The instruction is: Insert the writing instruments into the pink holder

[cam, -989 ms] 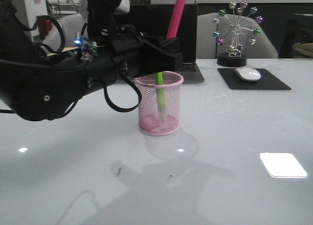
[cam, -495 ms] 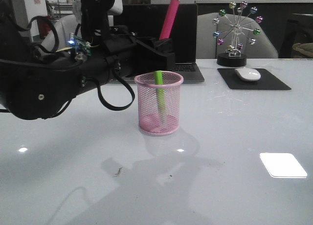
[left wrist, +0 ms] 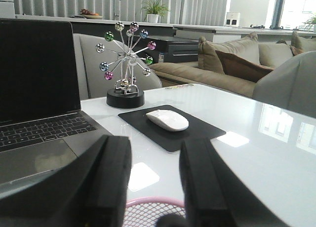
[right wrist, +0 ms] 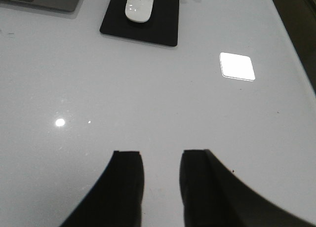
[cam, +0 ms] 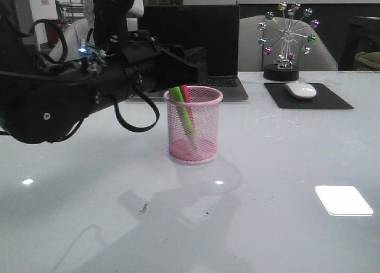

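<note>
The pink holder (cam: 193, 130) stands mid-table. Both writing instruments are inside it, leaning left: the lime green marker (cam: 180, 107) and the magenta-pink marker (cam: 186, 93), whose tip just shows above the rim. My left gripper (cam: 197, 57) hovers just above the rim, open and empty. In the left wrist view the left gripper (left wrist: 155, 150) has its jaws spread, with the holder's rim (left wrist: 148, 204) below them. My right gripper (right wrist: 159, 157) is open over bare table, with nothing between its fingers. It is out of the front view.
A dark laptop (cam: 196, 29) stands behind the holder. A white mouse (cam: 301, 89) on a black pad (cam: 332, 101) and a ball-wheel ornament (cam: 288, 35) sit at the back right. The left arm fills the left side.
The pink marker, held upright above the holder in my left gripper, has dropped into the holder. The left gripper has opened. The green marker now leans further left.
</note>
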`<state>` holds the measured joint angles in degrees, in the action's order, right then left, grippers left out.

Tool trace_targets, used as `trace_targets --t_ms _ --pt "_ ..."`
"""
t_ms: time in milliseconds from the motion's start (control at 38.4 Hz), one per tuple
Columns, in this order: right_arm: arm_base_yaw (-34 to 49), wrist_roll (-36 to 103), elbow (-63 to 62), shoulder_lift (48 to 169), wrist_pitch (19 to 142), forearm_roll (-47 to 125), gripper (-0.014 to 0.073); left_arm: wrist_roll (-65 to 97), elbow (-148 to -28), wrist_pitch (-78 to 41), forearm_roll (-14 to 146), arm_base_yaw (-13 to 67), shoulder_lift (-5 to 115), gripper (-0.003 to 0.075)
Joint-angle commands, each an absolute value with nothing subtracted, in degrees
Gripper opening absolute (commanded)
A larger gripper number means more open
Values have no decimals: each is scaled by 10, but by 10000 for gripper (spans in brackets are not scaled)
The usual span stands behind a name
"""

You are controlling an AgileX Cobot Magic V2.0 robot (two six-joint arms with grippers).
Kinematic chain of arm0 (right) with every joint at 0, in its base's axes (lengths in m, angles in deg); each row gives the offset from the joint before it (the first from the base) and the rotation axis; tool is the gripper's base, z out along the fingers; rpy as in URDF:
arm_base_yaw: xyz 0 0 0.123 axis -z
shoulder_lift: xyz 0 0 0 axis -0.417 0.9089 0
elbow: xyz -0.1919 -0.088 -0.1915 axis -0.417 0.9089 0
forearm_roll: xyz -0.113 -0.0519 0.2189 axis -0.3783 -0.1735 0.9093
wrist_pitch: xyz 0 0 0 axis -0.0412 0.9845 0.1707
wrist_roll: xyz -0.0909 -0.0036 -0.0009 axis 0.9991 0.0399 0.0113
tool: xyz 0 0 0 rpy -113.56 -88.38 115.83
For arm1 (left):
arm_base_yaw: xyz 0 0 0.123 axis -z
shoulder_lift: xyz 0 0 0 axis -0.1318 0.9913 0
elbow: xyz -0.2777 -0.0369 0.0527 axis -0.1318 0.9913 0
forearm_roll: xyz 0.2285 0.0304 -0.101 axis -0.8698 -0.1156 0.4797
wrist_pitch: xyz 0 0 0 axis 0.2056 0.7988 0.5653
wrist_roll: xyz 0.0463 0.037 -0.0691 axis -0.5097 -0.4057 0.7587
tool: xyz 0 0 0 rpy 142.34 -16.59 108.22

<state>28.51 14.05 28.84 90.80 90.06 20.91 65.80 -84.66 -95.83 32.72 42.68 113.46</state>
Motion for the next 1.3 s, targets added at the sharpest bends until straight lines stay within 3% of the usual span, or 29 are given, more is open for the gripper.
trace_targets --t_ms 0,208,911,1276 --pt "286 144 273 904 854 207 331 662 -856 -1083 333 426 1094 305" --pt "286 144 273 904 854 207 331 662 -856 -1042 332 426 1048 276" --pt "286 144 273 904 855 207 331 660 -856 -477 270 309 690 276" --pt "286 144 273 904 855 207 331 660 -829 -313 223 248 548 275"
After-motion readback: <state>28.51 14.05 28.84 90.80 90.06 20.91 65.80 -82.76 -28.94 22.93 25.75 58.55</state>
